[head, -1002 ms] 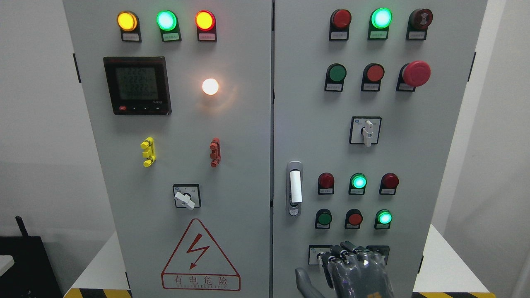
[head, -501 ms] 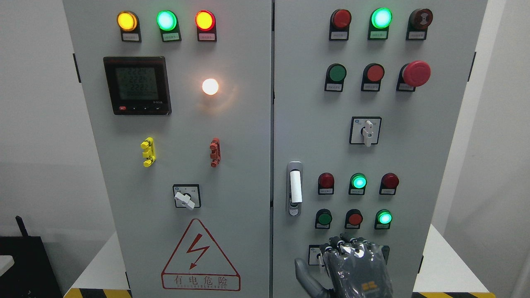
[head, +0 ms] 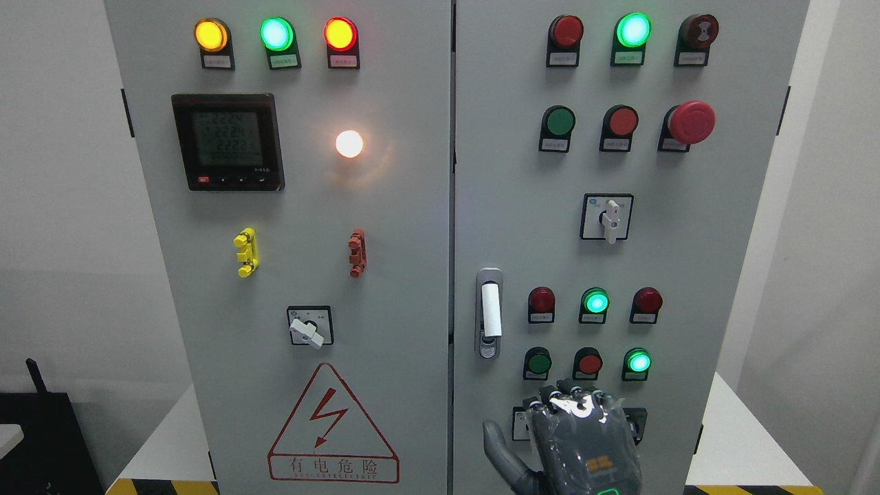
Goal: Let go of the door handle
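Observation:
The door handle is a white lever in a silver recessed plate, upright on the left edge of the cabinet's right door. The door is shut. My right hand comes up from the bottom edge, below and to the right of the handle and apart from it. I see the back of the dark hand, with the fingers loosely bent toward the panel and the thumb sticking out to the left. It holds nothing. It covers a selector switch low on the door. My left arm is out of view.
The right door carries rows of red and green buttons and lamps, a rotary switch and a red emergency button. The left door has a meter, lamps, a switch and a warning triangle.
My right hand has risen along the lower right door and come a little nearer the handle. The door and the handle have not moved.

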